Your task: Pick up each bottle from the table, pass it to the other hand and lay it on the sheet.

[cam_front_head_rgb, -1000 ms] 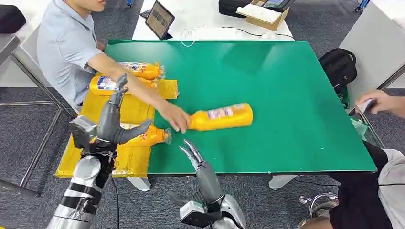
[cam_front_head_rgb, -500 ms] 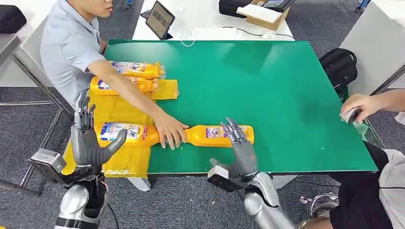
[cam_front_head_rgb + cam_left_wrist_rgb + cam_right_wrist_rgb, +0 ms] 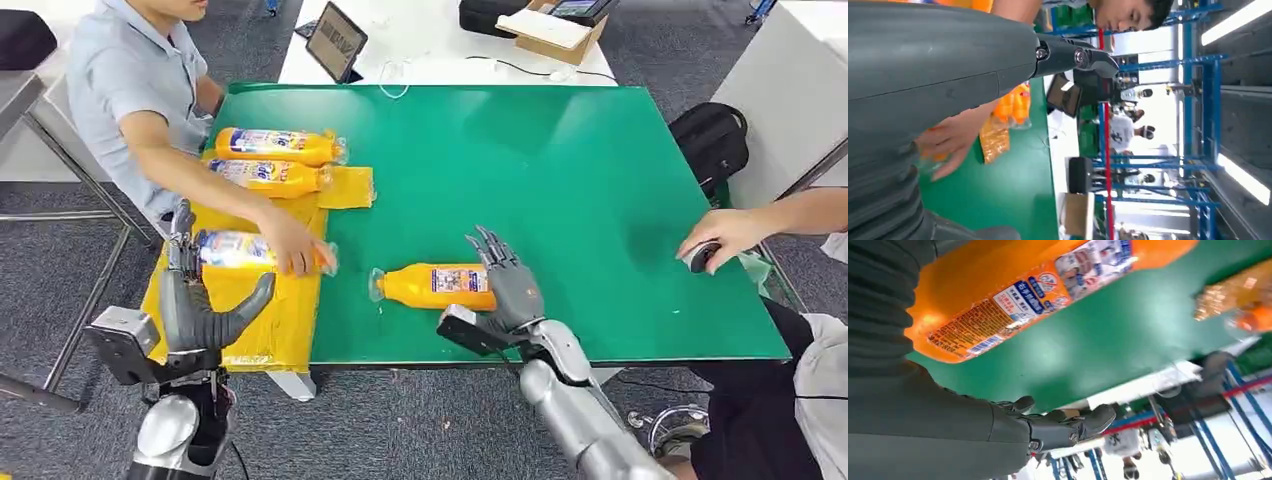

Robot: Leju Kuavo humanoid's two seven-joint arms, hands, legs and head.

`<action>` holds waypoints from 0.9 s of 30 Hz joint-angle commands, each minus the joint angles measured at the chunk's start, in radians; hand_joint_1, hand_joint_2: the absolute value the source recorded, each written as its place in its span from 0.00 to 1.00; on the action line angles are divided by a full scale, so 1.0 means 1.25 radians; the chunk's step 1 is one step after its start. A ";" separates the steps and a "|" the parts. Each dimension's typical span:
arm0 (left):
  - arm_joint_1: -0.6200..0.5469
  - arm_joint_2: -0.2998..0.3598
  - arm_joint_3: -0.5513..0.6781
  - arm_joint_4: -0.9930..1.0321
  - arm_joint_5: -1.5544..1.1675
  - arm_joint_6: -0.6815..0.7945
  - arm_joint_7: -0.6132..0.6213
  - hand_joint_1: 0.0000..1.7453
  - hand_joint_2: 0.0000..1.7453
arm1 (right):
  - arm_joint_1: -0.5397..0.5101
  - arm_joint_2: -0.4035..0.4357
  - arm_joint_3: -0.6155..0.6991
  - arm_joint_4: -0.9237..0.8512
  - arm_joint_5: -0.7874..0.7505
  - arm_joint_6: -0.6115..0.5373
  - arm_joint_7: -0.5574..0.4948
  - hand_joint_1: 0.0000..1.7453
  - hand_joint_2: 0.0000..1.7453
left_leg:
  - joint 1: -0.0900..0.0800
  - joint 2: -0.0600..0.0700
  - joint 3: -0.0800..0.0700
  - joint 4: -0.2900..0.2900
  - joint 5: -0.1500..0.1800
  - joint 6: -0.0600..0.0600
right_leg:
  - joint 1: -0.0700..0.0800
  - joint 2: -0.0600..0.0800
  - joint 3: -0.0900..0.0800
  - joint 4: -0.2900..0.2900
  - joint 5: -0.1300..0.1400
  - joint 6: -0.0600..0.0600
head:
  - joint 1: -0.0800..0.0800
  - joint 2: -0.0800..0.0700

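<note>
- My right hand (image 3: 508, 285) rests at the base end of an orange bottle (image 3: 432, 285) lying on its side on the green table (image 3: 600, 200), fingers spread and reaching over it. They have not closed on it.
- In my right wrist view, the bottle's label sits just beside my palm, so I judge this is the start of a pick-up.
- My left hand (image 3: 195, 300) is raised beside the table's near left corner, fingers apart, holding nothing; it looks placed to receive the bottle.
- The yellow sheet (image 3: 270, 330) covers the table's left edge, near my left hand.
- Three bottles lie on the sheet. A person's hand (image 3: 290, 248) rests on the nearest one (image 3: 235, 250).
- Another person's hand (image 3: 715, 235) rests at the table's right edge.
</note>
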 commanded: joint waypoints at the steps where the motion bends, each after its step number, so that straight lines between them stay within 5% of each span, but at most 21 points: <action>1: -0.025 0.006 -0.020 0.075 -0.002 -0.009 0.019 0.00 1.00 | -0.125 0.001 0.030 0.276 0.021 0.054 0.065 0.00 1.00 | 0.000 0.001 0.003 -0.001 -0.001 -0.001 | 0.000 0.001 0.002 -0.001 -0.001 -0.001 | 0.000 0.000; 27: -0.039 0.004 -0.016 0.091 -0.017 -0.005 0.020 0.00 1.00 | -0.156 -0.007 0.043 0.328 0.044 0.082 0.094 0.00 1.00 | 0.001 0.000 0.005 0.000 -0.001 -0.001 | 0.001 -0.001 0.005 0.000 -0.001 -0.001 | 0.000 0.000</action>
